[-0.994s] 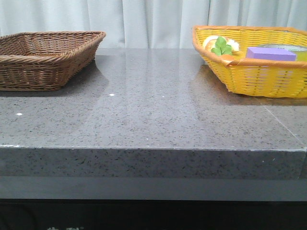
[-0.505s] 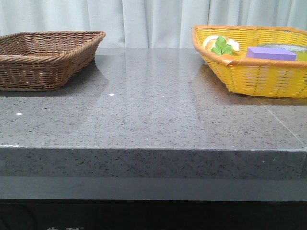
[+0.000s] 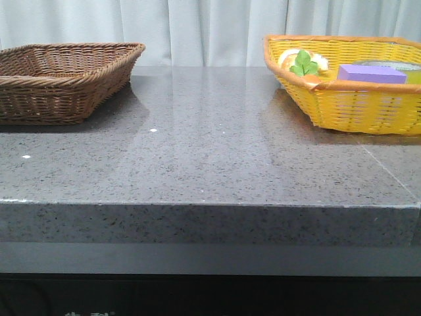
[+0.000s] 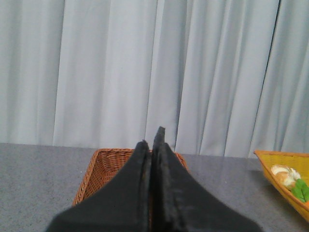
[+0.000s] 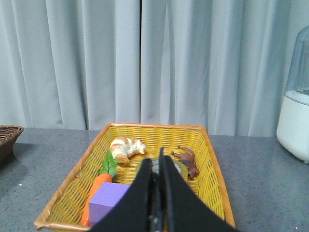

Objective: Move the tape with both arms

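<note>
Comparing views: front view matches the two earlier front frames; no basket, item or arm displaced.
Meaning for task: transfer judged not yet begun; first reach still to come.
Worktop: grey speckled stone worktop point(image 3: 210, 164), bearing two baskets well apart.
Source basket: yellow woven basket with orange rim point(image 5: 72, 193), on the robot's right.
Tape: wide roll of translucent yellow tape point(image 5: 179, 168), lying inside the yellow basket between the purple block and the brown animal figure; largely hidden behind the right pincer in the right wrist view; only a pale yellow-green sliver point(image 3: 408, 71) visible at the frame edge in the front view.
Other contents: purple rectangular foam block point(image 5: 108, 199), orange toy carrot with green leaves point(image 5: 99, 183), pale bread-like toy point(image 5: 125, 146), small brown animal figure point(image 5: 187, 159).
Likely destination: brown wicker basket point(image 3: 62, 79) on the left; a judgement only.
Left pincer point(image 4: 152, 145): tips pressed together, gripping nothing, raised and aimed toward the brown basket.
Right pincer point(image 5: 157, 169): tips together, gripping nothing, raised short of the yellow basket, lined up on the tape.
Front view: neither arm visible.
Next need: right pincer to spread before descending on the roll.
</note>
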### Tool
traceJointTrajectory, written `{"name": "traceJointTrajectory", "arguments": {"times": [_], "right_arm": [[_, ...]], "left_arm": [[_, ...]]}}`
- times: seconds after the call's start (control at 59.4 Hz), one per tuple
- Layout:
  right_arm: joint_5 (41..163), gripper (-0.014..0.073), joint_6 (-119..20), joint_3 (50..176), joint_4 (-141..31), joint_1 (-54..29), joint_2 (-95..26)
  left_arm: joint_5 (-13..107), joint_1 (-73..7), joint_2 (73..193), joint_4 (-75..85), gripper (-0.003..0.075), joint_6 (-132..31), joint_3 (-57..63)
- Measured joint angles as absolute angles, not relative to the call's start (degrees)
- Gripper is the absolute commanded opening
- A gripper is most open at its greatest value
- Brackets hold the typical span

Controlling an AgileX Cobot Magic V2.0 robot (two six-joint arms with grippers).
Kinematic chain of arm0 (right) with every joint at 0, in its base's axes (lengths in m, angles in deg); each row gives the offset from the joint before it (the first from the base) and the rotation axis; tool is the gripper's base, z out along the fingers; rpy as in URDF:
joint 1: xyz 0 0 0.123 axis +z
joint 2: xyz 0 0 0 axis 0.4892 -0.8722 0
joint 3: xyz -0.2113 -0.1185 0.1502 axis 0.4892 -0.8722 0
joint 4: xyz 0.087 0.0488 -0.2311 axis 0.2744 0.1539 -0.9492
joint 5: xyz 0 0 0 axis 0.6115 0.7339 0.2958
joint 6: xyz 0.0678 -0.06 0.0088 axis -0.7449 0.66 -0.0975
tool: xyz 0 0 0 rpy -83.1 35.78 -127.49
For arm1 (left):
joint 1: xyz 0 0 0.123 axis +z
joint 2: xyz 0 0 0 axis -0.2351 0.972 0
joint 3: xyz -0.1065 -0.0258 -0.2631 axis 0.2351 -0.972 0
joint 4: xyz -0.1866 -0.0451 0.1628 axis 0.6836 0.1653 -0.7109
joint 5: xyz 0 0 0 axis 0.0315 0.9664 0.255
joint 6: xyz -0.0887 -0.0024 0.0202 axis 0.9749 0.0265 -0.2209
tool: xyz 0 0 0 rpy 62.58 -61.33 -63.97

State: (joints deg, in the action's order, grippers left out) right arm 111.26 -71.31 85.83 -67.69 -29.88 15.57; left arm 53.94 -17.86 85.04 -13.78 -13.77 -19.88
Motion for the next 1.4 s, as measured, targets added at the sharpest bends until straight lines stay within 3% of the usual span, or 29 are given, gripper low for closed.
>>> {"name": "traceJointTrajectory", "arguments": {"times": [0.253, 0.775, 0.842, 0.893, 0.994, 1.078, 1.129, 1.179, 1.23, 1.398], "right_arm": [[120.32, -0.0067, -71.61, 97.07, -67.34, -29.88, 5.14], [125.22, -0.0062, -71.31, 93.32, -67.34, -29.88, -4.84], [125.41, -0.0024, -71.31, 93.21, -67.34, -29.88, -6.0], [125.58, 0.0055, -71.31, 93.21, -67.34, -29.88, -6.67], [126.41, 0.0313, -71.31, 93.21, -67.34, -29.88, -8.08], [126.79, 0.0517, -71.31, 93.21, -67.34, -29.88, -8.74], [127.22, 0.0577, -71.31, 93.21, -67.34, -29.88, -9.09], [127.62, 0.0599, -71.31, 93.21, -67.34, -29.88, -9.43], [127.76, 0.0592, -71.31, 93.12, -67.34, -29.88, -9.66], [128.22, 0.0592, -71.89, 93.24, -67.34, -29.88, -11.33]], "left_arm": [[66.41, -17.86, 97.59, -13.1, -0.002, -13.77, -8.43], [68.06, -17.86, 108.85, -12.81, -0.002, -13.77, -7.99], [68.16, -17.86, 109.74, -15.14, -0.002, -13.77, -7.99], [68.16, -17.86, 110.18, -16.68, -0.0016, -13.77, -7.99], [68.16, -17.86, 110.77, -18.44, 0.0084, -13.88, -7.99], [68.16, -17.86, 110.92, -18.77, 0.0281, -13.88, -7.99], [68.16, -17.86, 110.92, -18.86, 0.0393, -13.88, -7.99], [68.16, -17.86, 110.92, -18.86, 0.0491, -13.88, -7.99], [68.16, -17.86, 110.92, -18.86, 0.0536, -13.95, -7.99], [68.16, -18.52, 110.92, -15.16, 0.051, -14.09, -7.99]]}}
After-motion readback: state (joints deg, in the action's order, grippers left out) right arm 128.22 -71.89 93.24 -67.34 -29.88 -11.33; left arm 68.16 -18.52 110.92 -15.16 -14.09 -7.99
